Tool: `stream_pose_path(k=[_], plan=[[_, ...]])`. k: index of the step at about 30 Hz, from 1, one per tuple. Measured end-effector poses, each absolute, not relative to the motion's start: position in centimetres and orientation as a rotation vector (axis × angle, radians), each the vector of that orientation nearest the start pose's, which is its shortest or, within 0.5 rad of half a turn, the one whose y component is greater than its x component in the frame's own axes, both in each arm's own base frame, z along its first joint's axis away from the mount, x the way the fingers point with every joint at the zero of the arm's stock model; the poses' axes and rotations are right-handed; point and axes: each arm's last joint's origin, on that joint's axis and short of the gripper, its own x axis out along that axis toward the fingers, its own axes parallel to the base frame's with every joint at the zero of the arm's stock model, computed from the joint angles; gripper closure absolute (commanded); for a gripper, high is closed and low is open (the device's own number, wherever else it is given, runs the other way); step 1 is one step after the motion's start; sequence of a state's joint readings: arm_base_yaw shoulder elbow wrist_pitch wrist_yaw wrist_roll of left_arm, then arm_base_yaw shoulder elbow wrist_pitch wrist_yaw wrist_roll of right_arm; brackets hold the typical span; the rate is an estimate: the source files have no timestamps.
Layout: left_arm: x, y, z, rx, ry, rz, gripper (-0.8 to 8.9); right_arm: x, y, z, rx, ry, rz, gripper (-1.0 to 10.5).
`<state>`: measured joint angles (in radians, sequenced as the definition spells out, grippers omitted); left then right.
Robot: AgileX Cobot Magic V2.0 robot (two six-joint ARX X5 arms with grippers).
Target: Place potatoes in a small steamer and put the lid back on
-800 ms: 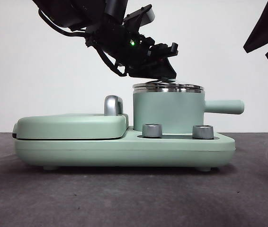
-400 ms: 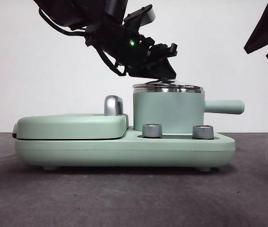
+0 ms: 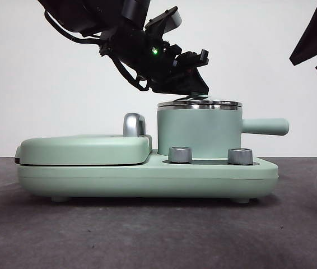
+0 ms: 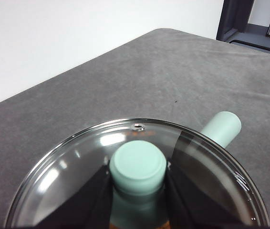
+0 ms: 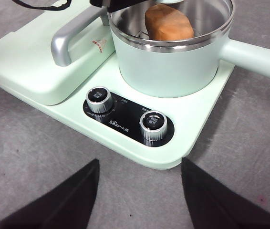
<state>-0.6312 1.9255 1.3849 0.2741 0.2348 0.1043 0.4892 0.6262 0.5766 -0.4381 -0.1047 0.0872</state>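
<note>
The left gripper (image 3: pixel 195 89) reaches down from the upper left of the front view, its jaws clamped on the mint-green knob (image 4: pixel 138 166) of the lid (image 4: pixel 68 171), which sits level on the steel rim of the small steamer (image 3: pixel 199 131) at the centre of the frame. The orange-brown potato (image 5: pixel 167 23) lies inside the pot, seen at the top of the right wrist view. The right gripper (image 5: pixel 140 191) waits well apart, jaws spread wide and holding nothing, looking over the two dials (image 5: pixel 99 99) and the flat griddle cover (image 3: pixel 83 148) at left.
</note>
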Motion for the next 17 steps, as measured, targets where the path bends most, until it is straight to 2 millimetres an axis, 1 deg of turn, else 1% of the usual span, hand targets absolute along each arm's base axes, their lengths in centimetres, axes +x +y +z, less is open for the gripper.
stream_pose_path(k=[9, 11, 13, 15, 17], plan=[[35.60, -26.86, 25.06, 0.151, 0.226, -0.876, 7.99, 12.11, 6.79, 26.02, -0.013, 0.517, 0.559, 6.8], [35.60, -26.86, 25.07, 0.151, 0.225, -0.876, 7.02, 12.11, 6.79, 26.02, -0.013, 0.517, 0.559, 6.8], [35.61, -26.86, 25.06, 0.150, 0.225, -0.875, 5.76, 12.11, 6.79, 26.02, -0.013, 0.517, 0.559, 6.8], [35.60, -26.88, 24.97, 0.147, 0.233, -0.881, 5.37, 12.11, 6.79, 26.02, -0.013, 0.517, 0.559, 6.8], [35.53, -26.94, 24.91, 0.148, 0.239, -0.886, 5.35, 12.11, 6.79, 26.02, -0.013, 0.517, 0.560, 6.8]])
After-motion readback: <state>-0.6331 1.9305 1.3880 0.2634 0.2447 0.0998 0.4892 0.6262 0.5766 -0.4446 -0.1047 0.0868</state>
